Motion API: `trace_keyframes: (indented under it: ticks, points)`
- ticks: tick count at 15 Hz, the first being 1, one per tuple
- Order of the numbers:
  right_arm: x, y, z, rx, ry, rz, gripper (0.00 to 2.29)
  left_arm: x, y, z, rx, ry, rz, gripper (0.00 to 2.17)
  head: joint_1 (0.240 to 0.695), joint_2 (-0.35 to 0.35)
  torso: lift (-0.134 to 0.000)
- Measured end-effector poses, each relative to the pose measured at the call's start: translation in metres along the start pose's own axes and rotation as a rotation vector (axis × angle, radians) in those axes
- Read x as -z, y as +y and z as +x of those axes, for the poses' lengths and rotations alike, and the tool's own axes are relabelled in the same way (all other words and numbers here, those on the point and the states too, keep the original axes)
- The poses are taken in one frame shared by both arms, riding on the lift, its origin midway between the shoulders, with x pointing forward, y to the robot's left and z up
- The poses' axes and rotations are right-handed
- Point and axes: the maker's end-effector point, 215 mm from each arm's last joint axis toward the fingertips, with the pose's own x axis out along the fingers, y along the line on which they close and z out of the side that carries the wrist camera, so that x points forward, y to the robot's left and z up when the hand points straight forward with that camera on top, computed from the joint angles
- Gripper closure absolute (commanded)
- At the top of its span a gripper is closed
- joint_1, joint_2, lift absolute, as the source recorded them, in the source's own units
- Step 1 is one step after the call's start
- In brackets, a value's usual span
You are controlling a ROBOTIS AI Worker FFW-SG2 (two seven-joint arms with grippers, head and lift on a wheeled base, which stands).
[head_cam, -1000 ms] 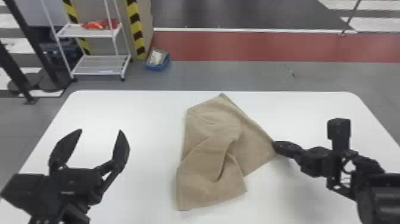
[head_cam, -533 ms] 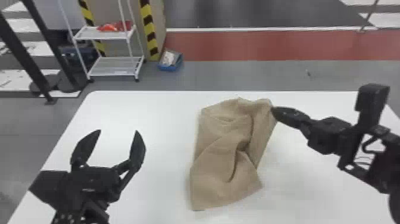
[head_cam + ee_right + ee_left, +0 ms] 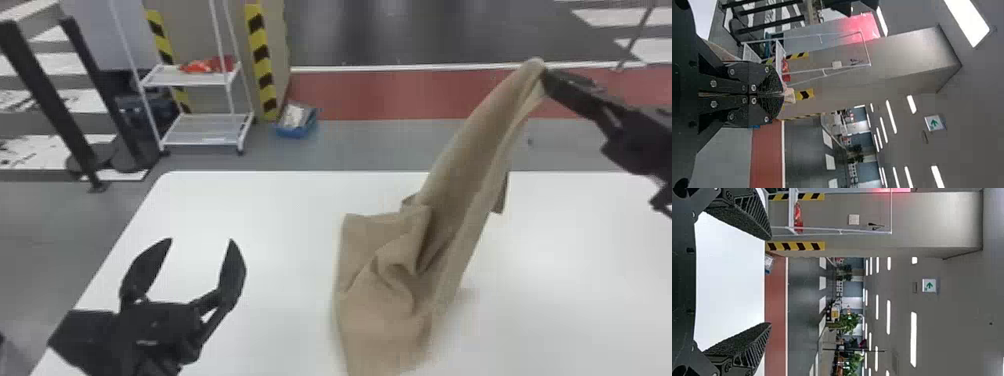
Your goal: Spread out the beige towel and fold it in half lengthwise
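Note:
In the head view the beige towel (image 3: 465,200) hangs slantwise from my right gripper (image 3: 545,75), which is shut on one corner high above the table. Its lower part lies crumpled on the table's middle. In the right wrist view the right gripper (image 3: 783,94) has its fingers pressed together, a bit of the towel (image 3: 789,95) poking out at the tips. My left gripper (image 3: 200,242) stands open over the table's left side, apart from the towel; in the left wrist view the left gripper (image 3: 770,282) has nothing between its fingers.
The white table (image 3: 270,200) carries the towel. Beyond its far edge, on the floor, stand a white wire shelf (image 3: 210,130), a blue box (image 3: 296,120) and dark posts (image 3: 50,100) at the left.
My right gripper has risen well above the table, pulling the towel's corner up and stretching the cloth, which lay low before. The left gripper stays open; the head view has shifted somewhat.

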Motion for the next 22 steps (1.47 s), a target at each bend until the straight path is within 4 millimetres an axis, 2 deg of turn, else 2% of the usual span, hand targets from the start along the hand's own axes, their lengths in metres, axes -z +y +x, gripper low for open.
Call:
trace_keyframes:
  ticks: [2,3,4,5,7,9,11,14,17,19,22]
  points:
    - [0.018,-0.059,-0.036,0.099,-0.003,0.026,1.36,0.000,0.001,0.001,0.005,-0.004,-0.008,0.12,0.648,-0.042,-0.124]
    - [0.032,-0.083,-0.055,0.151,0.009,0.033,1.36,0.000,-0.001,0.002,0.011,-0.005,-0.012,0.12,0.661,-0.072,-0.124]
    - [0.049,-0.104,-0.072,0.198,0.029,0.033,1.36,0.001,-0.003,0.003,0.017,-0.005,-0.014,0.12,0.690,-0.124,-0.124]
    - [0.071,-0.125,-0.091,0.250,0.056,0.033,1.36,0.002,-0.005,0.004,0.021,-0.004,-0.016,0.12,0.695,-0.146,-0.124]
    - [0.113,-0.150,-0.121,0.308,0.108,0.040,1.36,0.004,-0.009,0.006,0.035,-0.002,-0.016,0.12,0.695,-0.183,-0.124]
    - [0.151,-0.157,-0.142,0.333,0.176,0.030,1.36,0.009,-0.014,0.009,0.061,0.010,-0.018,0.12,0.695,-0.208,-0.124]
    - [0.178,-0.156,-0.155,0.349,0.236,0.003,1.36,0.020,-0.023,0.016,0.099,0.042,-0.026,0.12,0.695,-0.219,-0.124]
    - [0.207,-0.142,-0.166,0.335,0.285,-0.004,1.36,0.052,-0.048,0.045,0.174,0.135,-0.054,0.12,0.695,-0.229,-0.124]
    - [0.220,-0.134,-0.178,0.329,0.302,-0.015,1.36,0.083,-0.090,0.082,0.245,0.212,-0.082,0.14,0.695,-0.256,-0.124]
    - [0.223,-0.129,-0.186,0.328,0.304,-0.024,1.36,0.100,-0.126,0.104,0.312,0.253,-0.099,0.16,0.695,-0.281,-0.124]
    - [0.223,-0.121,-0.191,0.315,0.301,-0.027,1.36,0.118,-0.166,0.122,0.377,0.301,-0.119,0.21,0.695,-0.323,-0.124]
